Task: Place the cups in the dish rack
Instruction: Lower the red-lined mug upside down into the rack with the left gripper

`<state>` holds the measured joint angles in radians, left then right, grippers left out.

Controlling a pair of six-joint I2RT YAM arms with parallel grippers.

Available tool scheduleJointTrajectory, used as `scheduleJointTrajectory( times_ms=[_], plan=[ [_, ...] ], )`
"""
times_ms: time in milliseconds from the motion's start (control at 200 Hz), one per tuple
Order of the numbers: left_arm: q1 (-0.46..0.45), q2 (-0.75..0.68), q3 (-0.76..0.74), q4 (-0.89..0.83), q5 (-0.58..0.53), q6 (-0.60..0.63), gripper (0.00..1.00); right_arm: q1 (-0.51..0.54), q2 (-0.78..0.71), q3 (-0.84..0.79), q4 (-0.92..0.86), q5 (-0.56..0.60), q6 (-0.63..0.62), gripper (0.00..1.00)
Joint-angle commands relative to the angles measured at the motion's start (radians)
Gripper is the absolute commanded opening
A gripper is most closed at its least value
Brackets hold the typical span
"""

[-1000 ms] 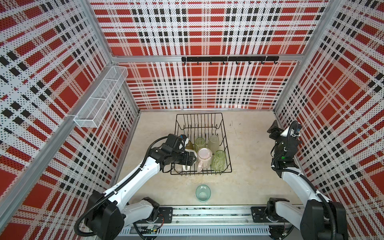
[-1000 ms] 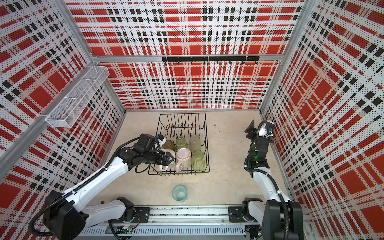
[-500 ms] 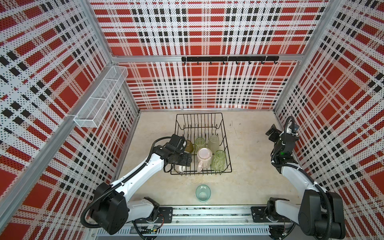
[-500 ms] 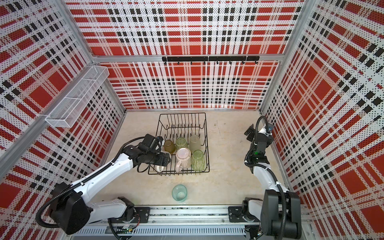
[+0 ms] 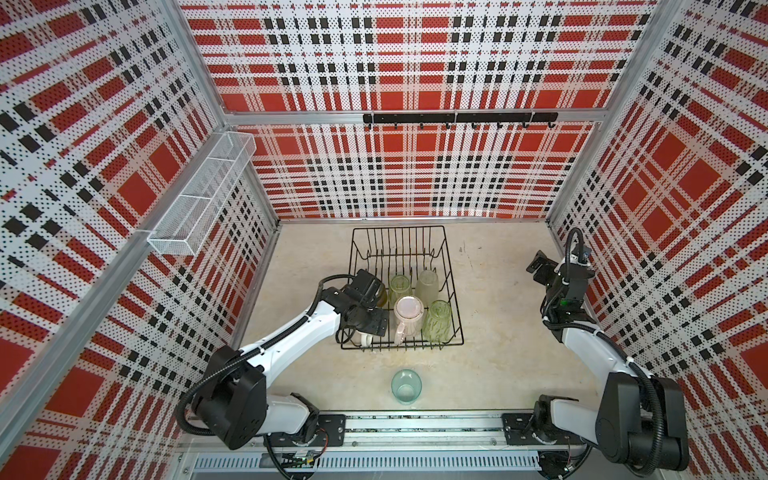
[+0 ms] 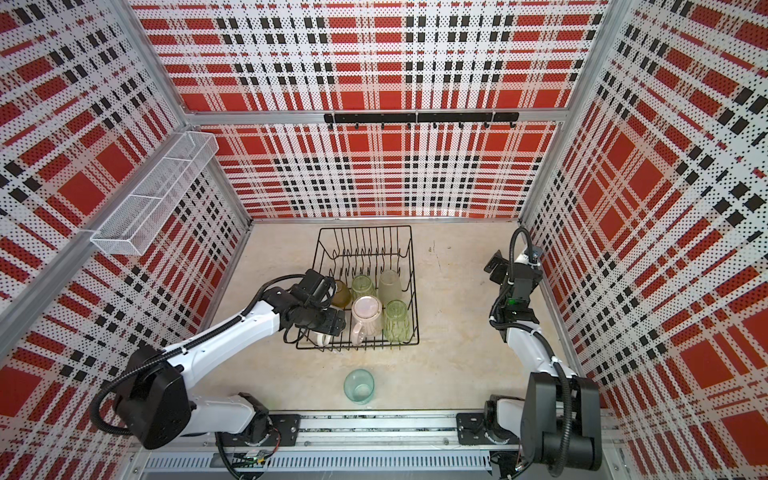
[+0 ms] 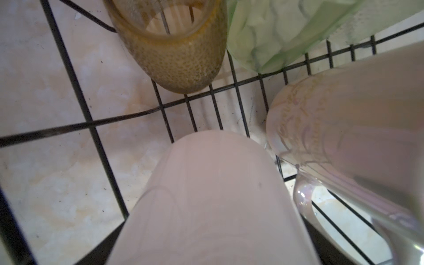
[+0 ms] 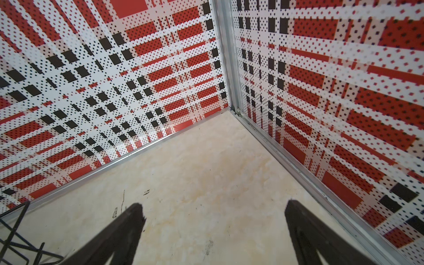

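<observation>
Top views with both wrist views, one moment. My left gripper stood over the near left corner of the dish rack, just left of centre in the frame. Its jaws were set wide and closed about the white mug, whose wall filled the gap between them in the left wrist view. In a top view only the mug's handle showed below the gripper. Compared with a second earlier, the gripper had kept nearly the same spot over that corner, while the black shoulder joint of my left arm had moved a little up the frame.

My right gripper hung at the right of the frame, near the right wall and well apart from the rack. Its jaws were spread, with only bare table between them. Its place had changed only slightly over the second.

The cups inside the rack had not moved. The amber tumbler was just beside my left gripper, and the far green tumbler and frosted tumbler lay to its right. The pink mug and near green tumbler sat in front of them. The teal cup stood alone on the table at lower centre, outside the rack, as before.
</observation>
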<state>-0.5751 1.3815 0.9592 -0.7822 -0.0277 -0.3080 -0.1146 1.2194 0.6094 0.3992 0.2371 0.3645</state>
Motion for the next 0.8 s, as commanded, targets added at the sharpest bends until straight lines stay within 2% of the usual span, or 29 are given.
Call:
scheduleJointTrajectory(
  times_ms=[0, 356, 386, 717, 797],
  plan=[
    [-0.015, 0.025, 0.058, 0.005, -0.041, 0.006, 0.69, -0.011, 0.009, 0.026, -0.012, -0.024, -0.023, 1.00],
    [-0.058, 0.110, 0.069, -0.003, -0.076, -0.006, 0.75, -0.011, -0.001, 0.018, -0.014, -0.024, -0.061, 1.00],
    [-0.060, 0.114, 0.070, -0.002, -0.079, -0.006, 0.76, -0.011, -0.003, 0.018, -0.012, -0.056, -0.062, 1.00],
    [-0.062, 0.140, 0.068, -0.003, -0.099, -0.003, 0.81, -0.011, -0.006, 0.013, -0.012, -0.088, -0.070, 1.00],
    [-0.061, 0.135, 0.073, -0.004, -0.099, -0.003, 0.87, -0.011, -0.010, 0.012, -0.014, -0.090, -0.069, 1.00]
  ],
)
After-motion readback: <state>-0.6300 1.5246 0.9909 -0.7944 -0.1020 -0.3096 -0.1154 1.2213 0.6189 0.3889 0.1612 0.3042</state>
